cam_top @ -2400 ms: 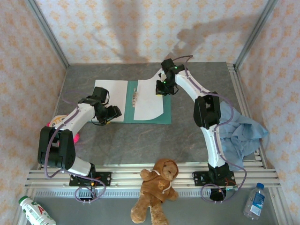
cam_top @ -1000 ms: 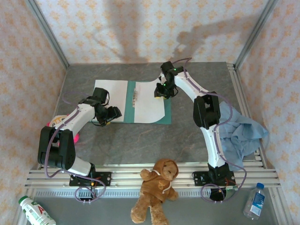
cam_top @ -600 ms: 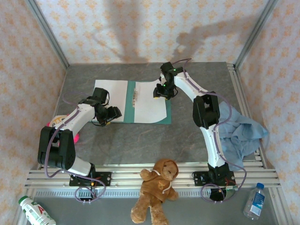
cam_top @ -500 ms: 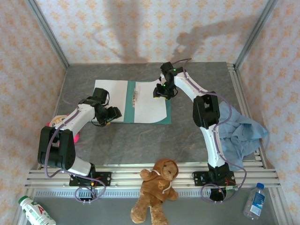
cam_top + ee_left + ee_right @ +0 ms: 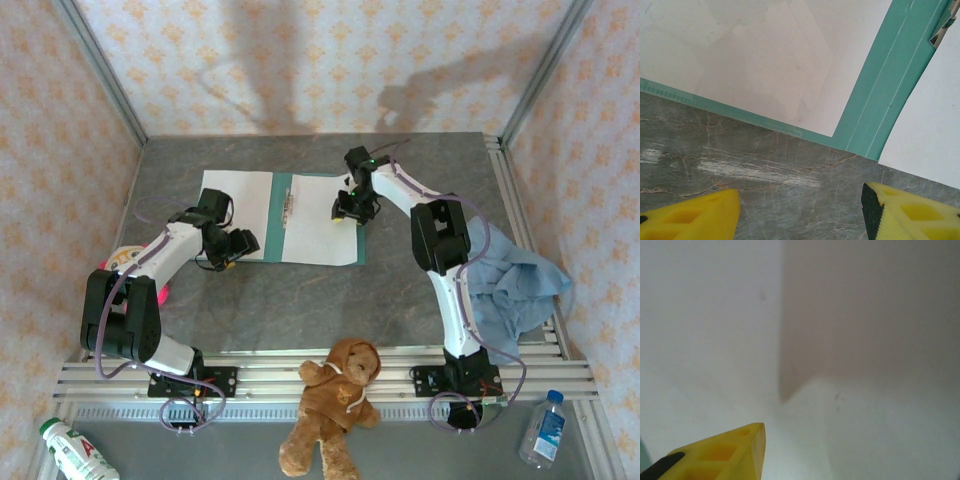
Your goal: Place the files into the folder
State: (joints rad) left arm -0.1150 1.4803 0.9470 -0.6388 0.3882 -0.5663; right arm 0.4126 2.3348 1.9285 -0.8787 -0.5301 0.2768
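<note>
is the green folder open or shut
Open: the folder lies spread flat, its teal spine bare between the left sheet and the right sheet, one on each half.

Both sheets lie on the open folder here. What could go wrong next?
The right claw sits low over the outer edge of the right sheet; withdrawing could drag or curl it off the folder. The left claw, open by the folder's near edge, might shove the left sheet askew when it grips the cover.
</note>
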